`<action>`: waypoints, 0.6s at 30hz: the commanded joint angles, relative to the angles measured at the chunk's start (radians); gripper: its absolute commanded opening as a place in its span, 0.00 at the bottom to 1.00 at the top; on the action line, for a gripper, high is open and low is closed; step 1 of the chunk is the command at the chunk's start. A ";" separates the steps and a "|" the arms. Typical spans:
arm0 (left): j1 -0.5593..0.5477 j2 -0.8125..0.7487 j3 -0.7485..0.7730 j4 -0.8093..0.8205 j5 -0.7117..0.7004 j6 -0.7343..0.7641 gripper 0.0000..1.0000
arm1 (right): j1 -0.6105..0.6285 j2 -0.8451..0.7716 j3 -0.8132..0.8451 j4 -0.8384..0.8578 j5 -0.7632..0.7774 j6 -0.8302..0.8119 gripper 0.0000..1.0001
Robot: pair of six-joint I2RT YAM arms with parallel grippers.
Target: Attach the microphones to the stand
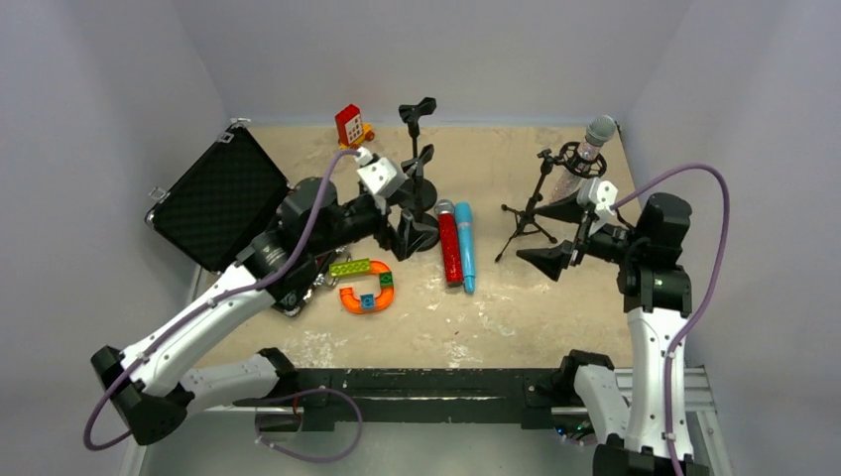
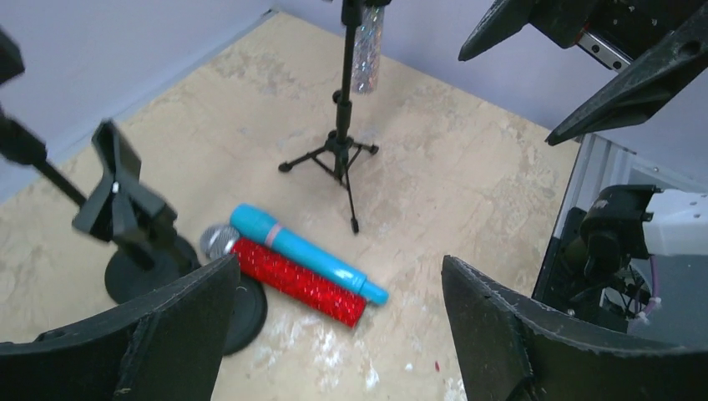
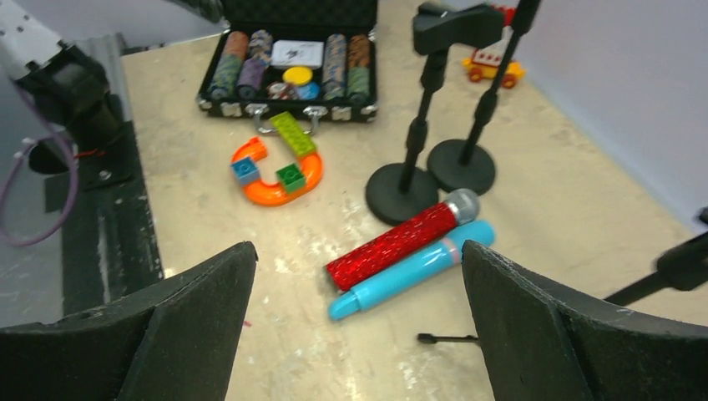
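Microphones not yet mounted are the red glitter stick with a silver mesh head [image 1: 449,243] and the plain light-blue plastic stick [image 1: 465,248]. They lie flat on the tan table [image 1: 555,317], touching along their length, in the space between the left claw [image 2: 336,263] and the right claw [image 3: 359,248] and just ahead of each. The silver glitter microphone [image 1: 585,157] already sits in the black tripod stand [image 1: 526,213], just beyond the right claw. Both claws are spread wide with nothing in them. The main hazard is the contact between the two sticks: there is no gap for a finger to enter, so a descent could pinch both or roll one away. Two black round-base clip stands [image 3: 401,192] crowd the left claw, and the red stick's head lies just beside one base, so a sideways sweep may topple a stand. On the right claw's side a tripod leg reaches close to the blue stick. Snagging that leg could tip the tripod and spill the mounted microphone.
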 commanded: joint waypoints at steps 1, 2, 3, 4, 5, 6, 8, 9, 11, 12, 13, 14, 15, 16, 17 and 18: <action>0.012 -0.153 -0.159 -0.072 -0.117 -0.068 0.95 | -0.002 0.007 -0.077 -0.138 -0.151 -0.238 0.96; 0.013 -0.180 -0.200 -0.072 -0.135 -0.083 0.96 | -0.001 0.010 -0.095 -0.173 -0.154 -0.275 0.96; 0.015 -0.213 -0.241 -0.071 -0.150 -0.098 0.96 | -0.001 0.013 -0.116 -0.204 -0.158 -0.347 0.96; 0.015 -0.246 -0.277 -0.069 -0.167 -0.113 0.97 | -0.002 0.021 -0.138 -0.226 -0.159 -0.386 0.96; 0.015 -0.273 -0.317 -0.063 -0.182 -0.129 0.97 | -0.002 0.030 -0.159 -0.241 -0.159 -0.417 0.96; 0.015 -0.306 -0.353 -0.056 -0.195 -0.144 0.98 | -0.002 0.040 -0.178 -0.251 -0.159 -0.443 0.96; 0.015 -0.339 -0.415 -0.043 -0.205 -0.182 0.98 | -0.001 0.063 -0.207 -0.271 -0.153 -0.490 0.96; 0.015 -0.348 -0.441 -0.031 -0.206 -0.204 0.98 | -0.001 0.068 -0.210 -0.284 -0.142 -0.504 0.96; 0.015 -0.359 -0.497 0.003 -0.206 -0.261 0.98 | -0.002 0.072 -0.210 -0.284 -0.114 -0.503 0.96; 0.015 -0.358 -0.525 0.026 -0.207 -0.286 0.98 | -0.002 0.069 -0.217 -0.267 -0.103 -0.488 0.96; 0.015 -0.356 -0.552 0.049 -0.211 -0.317 0.97 | -0.001 0.064 -0.224 -0.251 -0.091 -0.467 0.96; 0.015 -0.351 -0.577 0.070 -0.221 -0.346 0.97 | -0.001 0.056 -0.231 -0.236 -0.079 -0.451 0.96; 0.015 -0.343 -0.589 0.078 -0.231 -0.367 0.97 | -0.002 0.043 -0.238 -0.224 -0.064 -0.438 0.96; 0.015 -0.334 -0.598 0.086 -0.237 -0.377 0.97 | -0.002 0.031 -0.245 -0.206 -0.048 -0.423 0.96; 0.015 -0.321 -0.603 0.094 -0.245 -0.379 0.97 | -0.002 0.016 -0.254 -0.182 -0.032 -0.404 0.96; 0.015 -0.309 -0.604 0.101 -0.257 -0.374 0.97 | -0.002 0.002 -0.264 -0.156 -0.016 -0.379 0.96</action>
